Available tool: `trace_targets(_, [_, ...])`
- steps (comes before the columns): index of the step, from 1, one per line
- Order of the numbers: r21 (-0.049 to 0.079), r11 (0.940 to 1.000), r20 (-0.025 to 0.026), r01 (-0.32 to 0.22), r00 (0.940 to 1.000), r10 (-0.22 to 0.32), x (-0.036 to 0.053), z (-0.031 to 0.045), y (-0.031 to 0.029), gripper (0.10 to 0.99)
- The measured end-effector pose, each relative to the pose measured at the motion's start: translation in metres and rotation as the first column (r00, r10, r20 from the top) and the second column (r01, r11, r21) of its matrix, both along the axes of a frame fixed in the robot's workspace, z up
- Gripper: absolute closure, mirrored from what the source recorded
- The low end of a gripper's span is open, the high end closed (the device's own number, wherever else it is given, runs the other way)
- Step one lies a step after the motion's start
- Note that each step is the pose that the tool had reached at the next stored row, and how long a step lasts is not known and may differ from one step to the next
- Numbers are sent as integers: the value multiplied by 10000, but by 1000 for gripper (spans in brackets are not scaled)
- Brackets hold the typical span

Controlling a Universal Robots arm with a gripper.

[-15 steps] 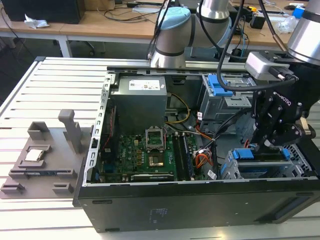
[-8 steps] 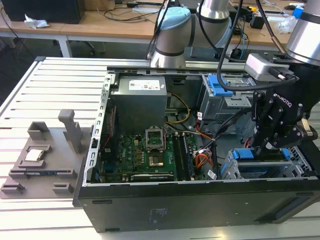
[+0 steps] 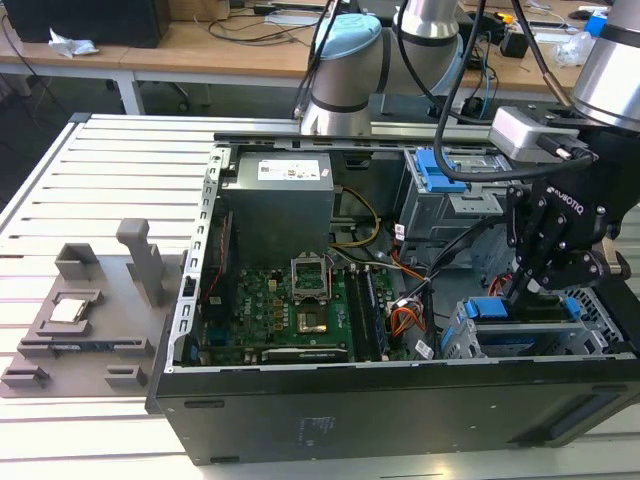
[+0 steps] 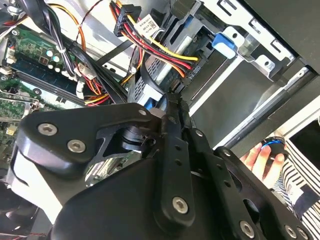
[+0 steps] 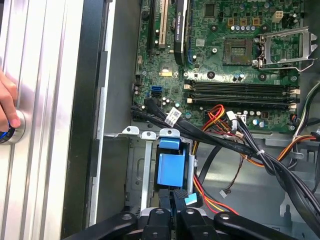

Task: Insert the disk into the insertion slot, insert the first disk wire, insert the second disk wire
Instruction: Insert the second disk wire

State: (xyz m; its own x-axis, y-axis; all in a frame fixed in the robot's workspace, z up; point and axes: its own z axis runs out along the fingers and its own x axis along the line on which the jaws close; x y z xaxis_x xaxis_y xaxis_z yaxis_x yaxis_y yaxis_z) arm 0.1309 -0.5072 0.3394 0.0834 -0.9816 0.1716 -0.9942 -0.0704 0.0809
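Disk (image 3: 520, 338) sits in the insertion slot (image 3: 462, 340).
We see the pincer (image 5: 173, 196) pinched together on a black wire plug (image 5: 176, 194) just behind it.

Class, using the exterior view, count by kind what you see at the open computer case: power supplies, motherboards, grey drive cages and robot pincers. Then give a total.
Power supply: 1
Motherboard: 1
Grey drive cages: 2, the insertion slot and the taller cage
Pincer: 1
Total: 5
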Motion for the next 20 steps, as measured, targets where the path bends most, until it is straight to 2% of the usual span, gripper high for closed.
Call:
trace_targets(5, [2,10000,0,0,10000,0,0,1,0,941])
trace_targets(7, [-2,10000,0,0,10000,0,0,76,0,941])
trace_targets(9, [12,10000,0,0,10000,0,0,89,0,941])
trace_targets(10, [82,10000,-1,0,10000,0,0,92,-5,941])
trace_targets(12, [244,9997,0,-1,10000,1,0,91,-28,941])
trace_targets(14, [654,9979,0,0,10000,0,0,92,-105,941])
trace_targets(15, [976,9952,0,0,10000,0,0,91,-147,941])
trace_targets(16, [1166,9932,-1,1,10000,-1,1,92,-170,941])
trace_targets(17, [1256,9921,-4,1,10000,-1,4,92,-179,941])
trace_targets(18, [1422,9898,-15,2,10000,0,17,91,-198,941])
trace_targets(19, [1497,9887,-33,5,10000,0,29,90,-229,941])
trace_targets(20, [1509,9885,-47,8,10000,0,32,80,-243,941])
